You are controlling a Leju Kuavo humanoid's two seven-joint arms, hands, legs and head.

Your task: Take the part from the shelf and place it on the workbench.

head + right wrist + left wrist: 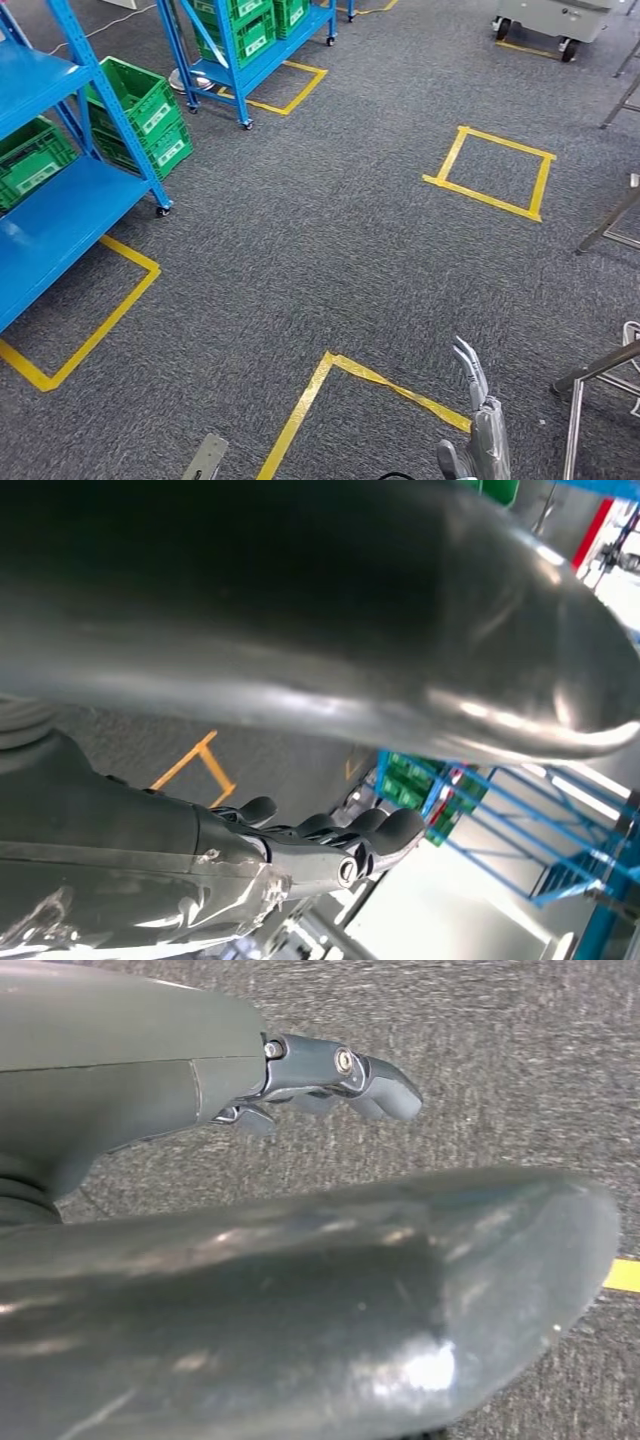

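The right hand (483,425) rises from the near edge of the floor (324,230), its fingers (469,368) pointing forward. Just left of the fingers, a taped outline (355,385) lies on the floor, one strip passing beside them. Well ahead of the fingers sits a taped square (490,172). Far to their left stands a shelf (53,190) with crates (140,112) on its lower level, partly over another taped outline (90,335). Behind it, farther from the fingers, stands a second shelf (249,55), also holding crates. Metal legs (596,375) stand just right of the fingers. Beyond the taped square, a wheeled cart (551,22) sits at the far edge.
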